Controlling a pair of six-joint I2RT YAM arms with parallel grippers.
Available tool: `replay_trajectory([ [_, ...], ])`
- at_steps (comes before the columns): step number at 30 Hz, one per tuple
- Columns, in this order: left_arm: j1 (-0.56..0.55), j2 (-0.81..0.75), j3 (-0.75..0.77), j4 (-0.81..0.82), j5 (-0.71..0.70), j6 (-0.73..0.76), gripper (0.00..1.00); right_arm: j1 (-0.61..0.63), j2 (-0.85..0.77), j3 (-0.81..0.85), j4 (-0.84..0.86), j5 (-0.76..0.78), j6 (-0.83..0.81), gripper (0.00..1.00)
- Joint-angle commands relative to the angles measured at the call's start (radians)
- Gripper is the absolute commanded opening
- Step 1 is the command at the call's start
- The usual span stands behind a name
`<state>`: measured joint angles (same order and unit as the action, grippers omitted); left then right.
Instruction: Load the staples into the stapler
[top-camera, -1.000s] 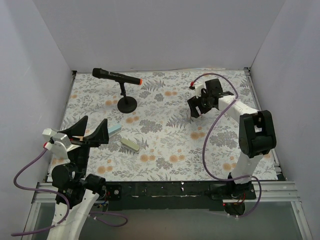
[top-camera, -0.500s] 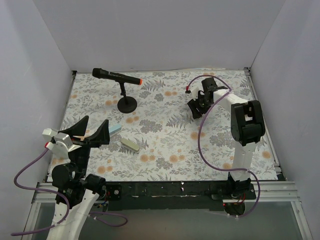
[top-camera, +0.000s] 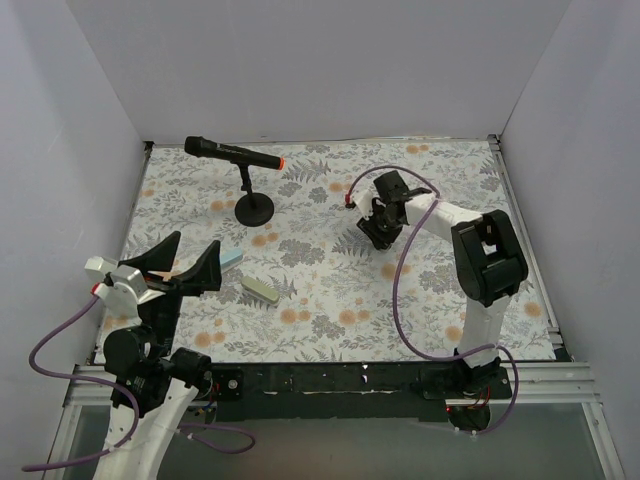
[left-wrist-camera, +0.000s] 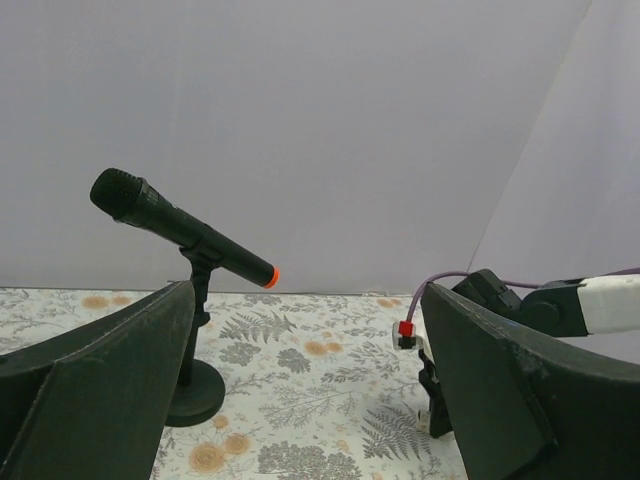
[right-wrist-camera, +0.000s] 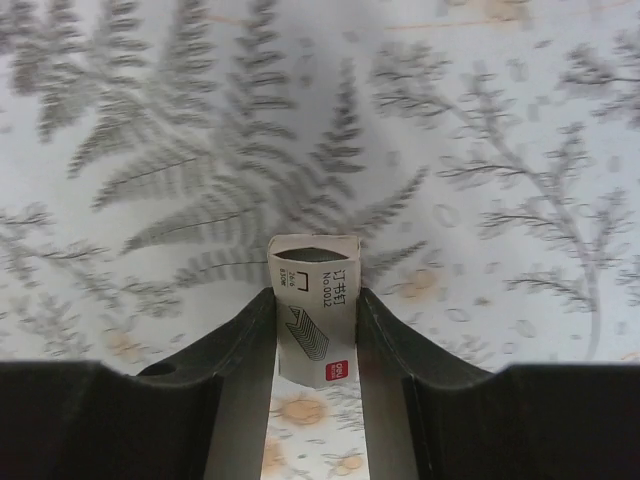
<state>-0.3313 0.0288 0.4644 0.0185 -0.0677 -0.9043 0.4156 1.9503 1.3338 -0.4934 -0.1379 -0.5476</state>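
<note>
The pale olive-green stapler (top-camera: 261, 291) lies flat on the floral mat, left of centre. My right gripper (top-camera: 376, 234) hangs over the mat right of centre, well right of the stapler. In the right wrist view my right gripper (right-wrist-camera: 315, 300) is closing on the small whitish staples box (right-wrist-camera: 312, 262), with printed text and a red mark, standing on the mat. No bare staple block shows. My left gripper (top-camera: 185, 262) is open and empty, raised at the near left, just left of the stapler. Its dark fingers (left-wrist-camera: 90, 385) frame the left wrist view.
A light blue bar (top-camera: 229, 260) lies just behind and left of the stapler. A black microphone (top-camera: 235, 153) on a round-based stand (top-camera: 254, 208) stands at the back left and also shows in the left wrist view (left-wrist-camera: 180, 228). White walls enclose the mat.
My right gripper has moved left and nearer, from the back right toward the middle of the mat, and is now closing on the box. The left arm and the stapler have not moved.
</note>
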Motion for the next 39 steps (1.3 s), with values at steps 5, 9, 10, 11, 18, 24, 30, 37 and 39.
replay_trajectory([
  [5, -0.005, 0.028, -0.007, -0.012, 0.031, 0.005, 0.98, 0.245, -0.125, -0.197, -0.002, 0.031, 0.086, 0.40],
  [9, -0.005, 0.049, -0.004, -0.012, 0.042, -0.001, 0.98, 0.359, -0.159, -0.232, 0.015, 0.026, 0.110, 0.40],
  [10, -0.005, 0.052, -0.006, -0.012, 0.049, -0.001, 0.98, 0.399, -0.160, -0.234, 0.016, 0.023, 0.110, 0.40],
  [11, -0.005, 0.059, -0.004, -0.012, 0.052, -0.004, 0.98, 0.417, -0.157, -0.234, 0.018, 0.021, 0.112, 0.40],
  [18, -0.005, 0.129, 0.003, -0.012, 0.134, -0.016, 0.98, 0.517, -0.158, -0.223, 0.006, 0.029, 0.104, 0.44],
  [24, -0.006, 0.292, 0.048, -0.052, 0.183, -0.024, 0.98, 0.517, -0.292, -0.232, 0.013, 0.024, 0.121, 0.73],
  [30, -0.005, 0.637, 0.209, -0.117, 0.343, 0.039, 0.98, 0.502, -0.514, -0.324, 0.125, 0.167, 0.299, 0.93],
  [37, -0.063, 0.949, 0.347, -0.146, 0.558, 0.266, 0.98, 0.310, -0.822, -0.613, 0.367, 0.213, 0.809, 0.98],
  [39, -0.112, 0.996, 0.359, -0.160, 0.559, 0.380, 0.98, 0.275, -0.914, -0.717, 0.450, 0.147, 0.942, 0.98],
])
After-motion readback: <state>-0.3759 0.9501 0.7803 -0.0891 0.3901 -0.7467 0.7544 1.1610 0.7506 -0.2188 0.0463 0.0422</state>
